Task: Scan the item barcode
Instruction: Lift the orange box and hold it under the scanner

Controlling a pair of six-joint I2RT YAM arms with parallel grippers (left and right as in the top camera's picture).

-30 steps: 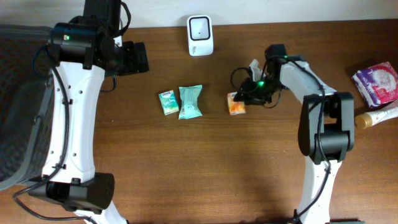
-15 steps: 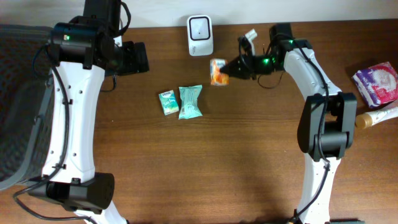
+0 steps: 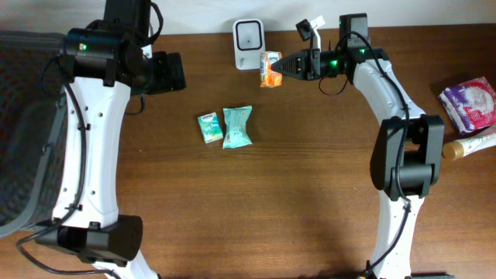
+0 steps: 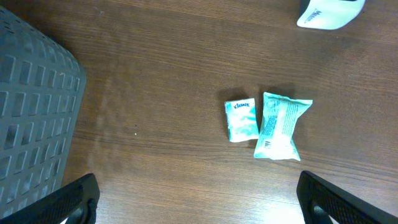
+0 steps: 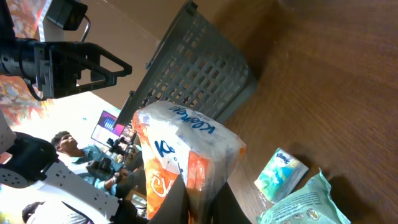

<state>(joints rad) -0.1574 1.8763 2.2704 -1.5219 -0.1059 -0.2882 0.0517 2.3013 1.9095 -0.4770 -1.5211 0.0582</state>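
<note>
Dark wooden table [image 3: 271, 194], white scanner [image 3: 249, 44], small tissue pack [image 3: 209, 128], teal packet [image 3: 237, 127], grey basket [image 3: 23, 132], purple pack [image 3: 470, 105]

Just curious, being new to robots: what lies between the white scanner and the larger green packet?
Nothing. Between the white scanner and the larger green packet, the overhead view shows only bare table.

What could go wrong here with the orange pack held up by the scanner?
1. The right tool pinches the soft orange pack by one end only, so it may sag or slip.
2. The pack sits off the right edge of the scanner, not in front of its window, and no barcode shows, so the read may fail.
3. A small move toward it could knock the scanner.
</note>
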